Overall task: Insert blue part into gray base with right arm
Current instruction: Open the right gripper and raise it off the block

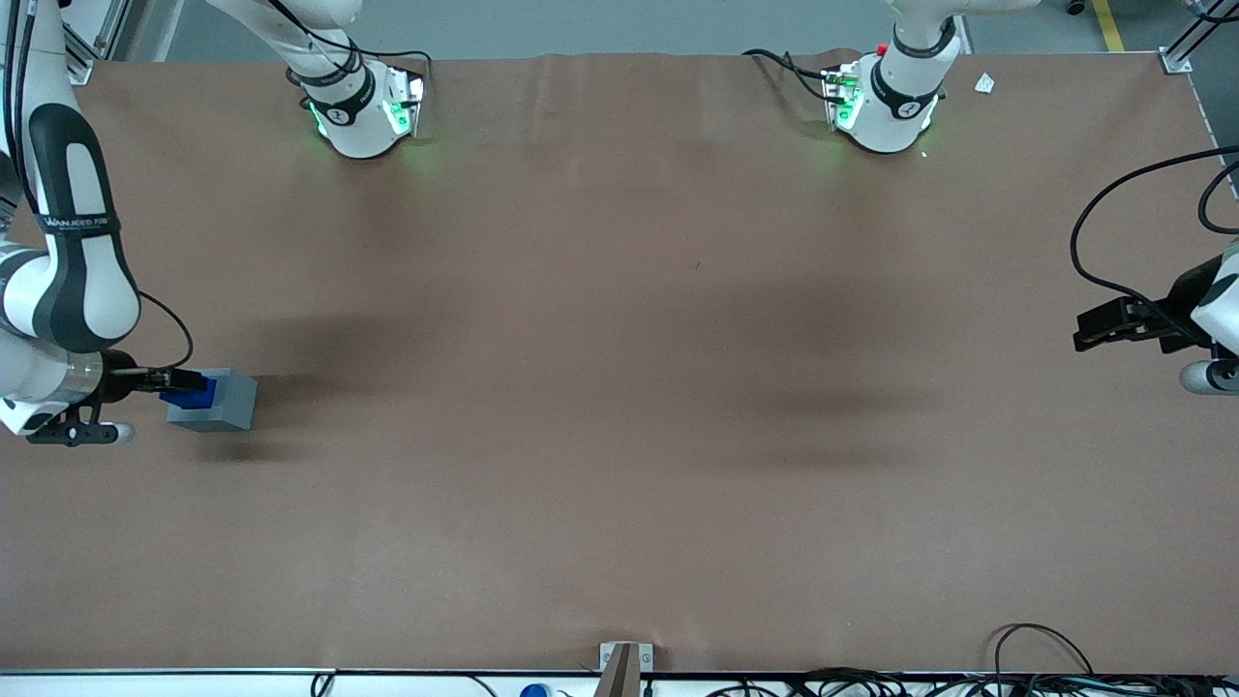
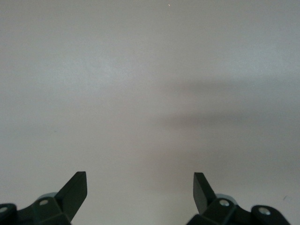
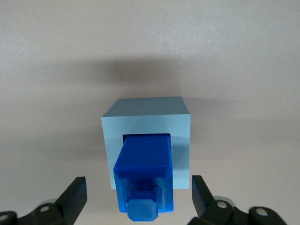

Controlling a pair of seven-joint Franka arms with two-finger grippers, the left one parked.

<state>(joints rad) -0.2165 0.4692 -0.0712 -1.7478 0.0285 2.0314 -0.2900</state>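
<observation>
The gray base (image 1: 225, 403) stands on the brown table at the working arm's end. The blue part (image 1: 190, 391) sits in the recess in the base's top face, with its narrow stub pointing up. In the right wrist view the blue part (image 3: 143, 164) fills the square recess of the gray base (image 3: 146, 107) and sticks out above it. The right arm's gripper (image 1: 172, 379) hovers just above the blue part. In the right wrist view the gripper (image 3: 138, 182) is open, with both black fingers (image 3: 75, 192) spread wide of the blue part and not touching it.
The two arm pedestals (image 1: 363, 111) (image 1: 886, 102) stand at the table's edge farthest from the front camera. The parked arm's gripper (image 1: 1113, 324) hangs at its end of the table. Cables (image 1: 1036, 668) lie along the edge nearest the camera.
</observation>
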